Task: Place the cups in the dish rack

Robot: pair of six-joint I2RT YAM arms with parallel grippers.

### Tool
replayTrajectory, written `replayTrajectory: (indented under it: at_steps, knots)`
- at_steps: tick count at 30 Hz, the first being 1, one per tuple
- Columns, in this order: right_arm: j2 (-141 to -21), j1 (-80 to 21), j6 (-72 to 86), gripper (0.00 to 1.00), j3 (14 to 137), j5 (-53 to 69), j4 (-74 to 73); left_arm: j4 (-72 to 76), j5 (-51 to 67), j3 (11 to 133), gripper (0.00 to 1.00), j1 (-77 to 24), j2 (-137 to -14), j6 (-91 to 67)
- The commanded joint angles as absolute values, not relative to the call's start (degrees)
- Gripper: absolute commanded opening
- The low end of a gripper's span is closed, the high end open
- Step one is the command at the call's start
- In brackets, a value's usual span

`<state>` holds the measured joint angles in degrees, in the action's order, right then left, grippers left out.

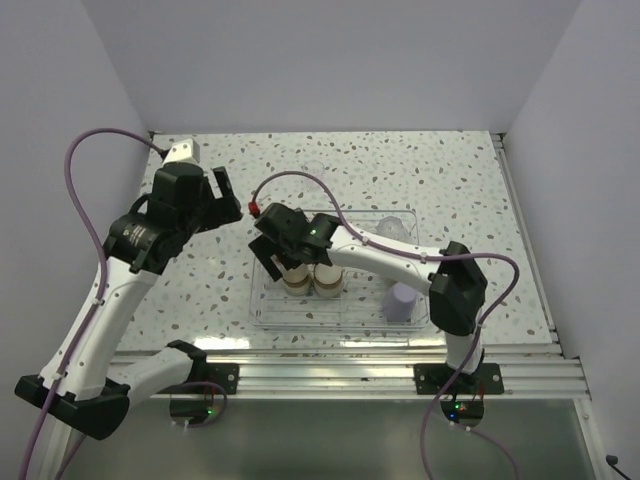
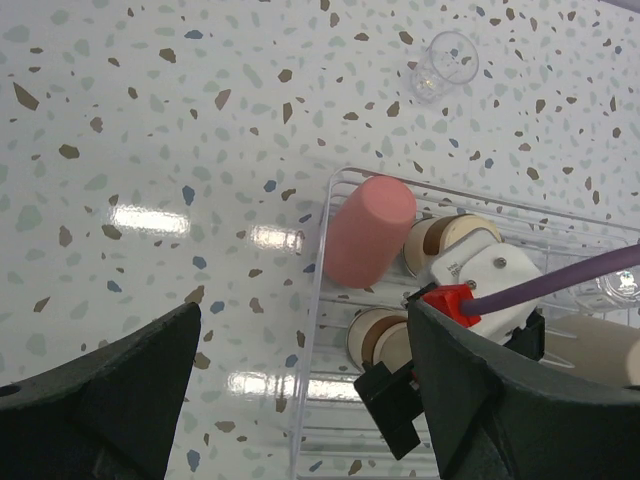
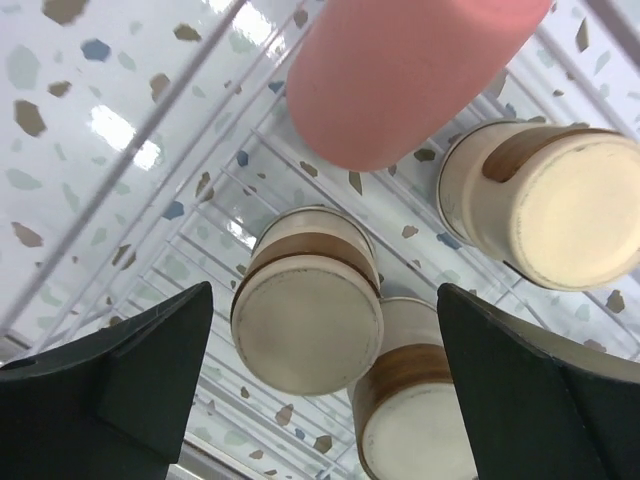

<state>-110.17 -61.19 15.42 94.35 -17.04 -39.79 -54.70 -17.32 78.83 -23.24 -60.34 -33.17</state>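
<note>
The clear dish rack (image 1: pixel 340 322) lies mid-table. My right gripper (image 1: pixel 283 243) hangs open over its left end. In the right wrist view its jaws (image 3: pixel 320 370) straddle an upturned short cream cup with a brown band (image 3: pixel 308 320), with a gap on each side. Two more of these cups (image 3: pixel 545 215) (image 3: pixel 415 420) stand beside it, and the coral-pink cup (image 3: pixel 400 70) is beyond. A lavender cup (image 1: pixel 402 300) and a clear cup (image 1: pixel 395 228) stand in the rack's right half. Another clear cup (image 2: pixel 445 62) stands on the table behind the rack. My left gripper (image 2: pixel 300 400) is open and empty above the rack's left rim (image 2: pixel 318 300).
The speckled table (image 1: pixel 200 290) is walled by white panels on three sides. A metal rail (image 1: pixel 350 365) runs along the near edge by the arm bases. The right arm's purple cable (image 1: pixel 300 180) loops over the rack's back left corner.
</note>
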Motion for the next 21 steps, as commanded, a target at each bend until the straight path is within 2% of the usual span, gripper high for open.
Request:
replayTrajectory:
  at_steps: [1,4,7,9,11,14,15,17,18,19,21]
  knots:
    - [-103.5,-61.5,16.2,0.97,100.4,-18.5,-42.8,-51.1,-17.0,78.5,0.87,-22.8,-61.7,-31.4]
    - [-101.1,-61.4,16.1,0.98,103.5,-21.2,-45.8,-49.1,-15.8,78.9,0.87,-22.8,-63.8,-30.5]
    - [-97.1,-61.2,16.1,0.98,105.3,-29.9,-49.9,-46.9,-13.5,79.0,0.87,-22.7,-67.2,-29.4]
    - [-92.7,-59.9,17.2,0.98,103.7,-35.7,-51.3,-45.4,-12.2,79.0,0.85,-22.7,-69.4,-28.9]
    - [-89.1,-56.4,18.8,0.97,101.5,-36.2,-52.4,-43.9,-9.5,78.4,0.83,-22.7,-72.3,-28.6]
    - [-83.1,-51.2,20.2,0.90,97.2,-34.9,-53.3,-39.8,-4.5,76.6,0.71,-22.7,-75.6,-28.0]
    - [-80.6,-50.3,20.2,0.87,95.1,-35.4,-53.3,-37.7,-3.2,75.7,0.62,-22.7,-76.5,-27.8]
    - [-78.8,-49.7,20.1,0.72,93.3,-36.3,-53.3,-36.0,-0.3,75.2,0.49,-22.8,-78.9,-27.7]
    - [-77.4,-49.7,20.3,0.65,91.8,-36.4,-53.3,-34.6,-0.3,75.1,0.36,-22.8,-79.9,-27.7]
    - [-76.8,-49.7,20.7,0.58,91.1,-35.9,-53.6,-34.1,1.7,75.2,0.28,-22.8,-81.6,-27.7]
    - [-76.0,-49.7,22.3,0.52,89.6,-35.4,-54.2,-33.0,2.3,76.1,0.14,-22.8,-83.2,-27.8]
